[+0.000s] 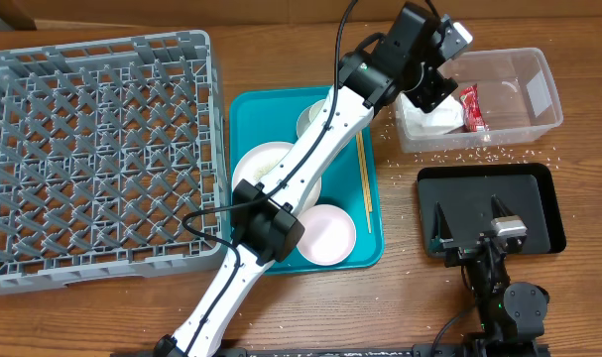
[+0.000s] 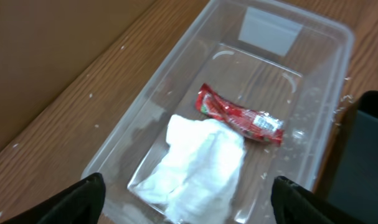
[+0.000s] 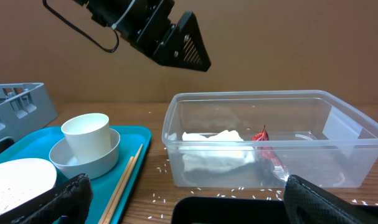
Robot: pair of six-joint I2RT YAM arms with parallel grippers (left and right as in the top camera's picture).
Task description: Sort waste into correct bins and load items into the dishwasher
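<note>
Left gripper (image 1: 429,94) hangs over the clear tub (image 1: 539,94), fingers spread wide, nothing between them. Crumpled white napkin (image 2: 198,165) lies on the tub floor right under it. Small red wrapper (image 2: 241,117) is also in the tub, touching the napkin's edge on the side toward the tub's far end.

Loose rice grains (image 1: 449,156) are scattered on the wooden table along the tub's near wall, between the tub and the black tray (image 1: 539,198). A few more lie by the tub's corners.

Right gripper (image 1: 467,223) sits low over the black tray, fingers spread, holding nothing.

Teal tray (image 1: 370,248) sits between the grey dish rack (image 1: 92,149) and the tub. On it:
- White cup (image 3: 86,134) stands upright inside the pale bowl (image 3: 92,163) at the tray's far end.
- Large white plate (image 1: 271,164) is mid-tray, partly hidden under the left arm.
- Smaller white plate (image 1: 330,233) is at the near end, touching or overlapping the large one; cannot tell which.
- Wooden chopsticks (image 1: 363,178) lie along the tray's right edge.

The dish rack sits at the table's left, just beside the teal tray, with no dishes in it.
</note>
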